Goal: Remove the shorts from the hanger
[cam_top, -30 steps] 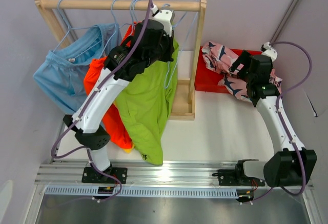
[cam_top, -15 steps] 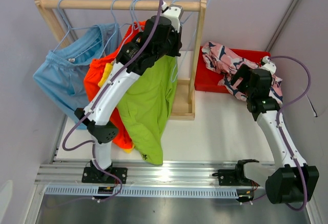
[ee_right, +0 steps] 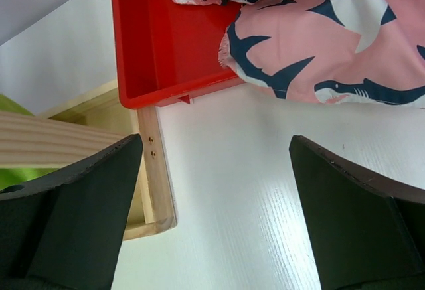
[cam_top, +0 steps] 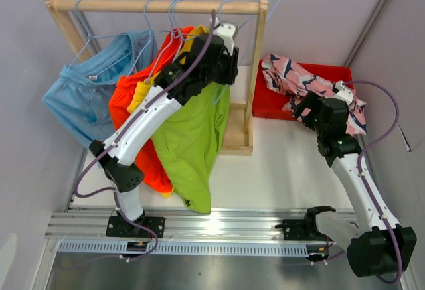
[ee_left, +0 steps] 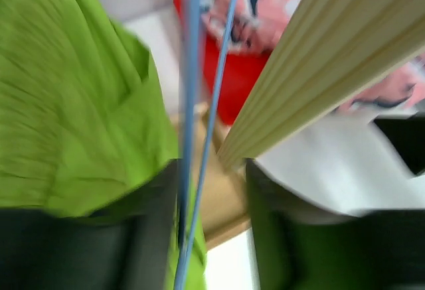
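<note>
Hanging far right on the rack [cam_top: 153,4], green shorts [cam_top: 192,137] flanked the left gripper [ee_left: 212,184], part-open around a hanger wire [ee_left: 191,71], likely to unhook it; the right gripper [ee_right: 216,150] gaped empty beside pink shorts [ee_right: 319,31] in the bin [ee_right: 166,44]

L gripper [ee_left: 211,184] opening; R gripper [ee_right: 214,150] backed off pink shorts [ee_right: 319,31].

You run a left arm [cam_top: 143,121] and a right arm [cam_top: 358,184] of white tubular links with black joint housings, each trailing a lavender cable [cam_top: 396,114]. Your right gripper [ee_right: 216,150] has blunt matte-black wedge fingers [ee_right: 358,204].
</note>
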You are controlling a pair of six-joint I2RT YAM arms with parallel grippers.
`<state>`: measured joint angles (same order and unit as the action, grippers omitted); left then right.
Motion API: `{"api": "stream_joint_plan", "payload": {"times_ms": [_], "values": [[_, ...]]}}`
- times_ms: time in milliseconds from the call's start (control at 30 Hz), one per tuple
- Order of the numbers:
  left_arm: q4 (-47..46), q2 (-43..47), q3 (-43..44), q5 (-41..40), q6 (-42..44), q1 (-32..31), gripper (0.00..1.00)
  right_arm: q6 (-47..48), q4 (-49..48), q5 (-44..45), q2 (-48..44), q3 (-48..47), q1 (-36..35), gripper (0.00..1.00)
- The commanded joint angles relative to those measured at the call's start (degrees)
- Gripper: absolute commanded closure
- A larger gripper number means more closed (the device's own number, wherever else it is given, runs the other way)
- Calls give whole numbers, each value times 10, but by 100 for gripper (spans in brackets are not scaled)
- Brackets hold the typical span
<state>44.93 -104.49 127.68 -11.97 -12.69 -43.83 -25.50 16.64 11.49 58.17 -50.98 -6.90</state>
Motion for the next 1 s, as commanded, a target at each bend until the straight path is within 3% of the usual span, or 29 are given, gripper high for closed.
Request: {"api": "stream_joint_plan", "payload": {"times_ms": [0,67,100,367,400,600,733,900,967], "values": [[60,19,-87,-12,-3,-18,45,-7,2,21,-31,9,-18,0],[51,53,-103,-21,-6,-25,35,-7,8,27,-41,10,-22,1],[52,64,-103,-21,-8,-27,25,-8,10,29,-43,9,-24,1],[126,162,-46,-32,-17,-44,7,-10,37,56,-77,4,-51,1],[132,190,-45,-24,-22,-44,1,-11,40,57,-80,4,-54,0],[172,287,-49,-10,-33,-44,1,-23,55,75,-95,7,-76,0],[173,352,-49,-53,-16,-44,1,-32,62,95,-98,8,-100,1],[180,353,-54,-103,20,-43,1,-40,70,120,-105,4,-135,1],[170,344,-66,-105,28,-43,6,-42,76,129,-110,2,-142,1]]}}
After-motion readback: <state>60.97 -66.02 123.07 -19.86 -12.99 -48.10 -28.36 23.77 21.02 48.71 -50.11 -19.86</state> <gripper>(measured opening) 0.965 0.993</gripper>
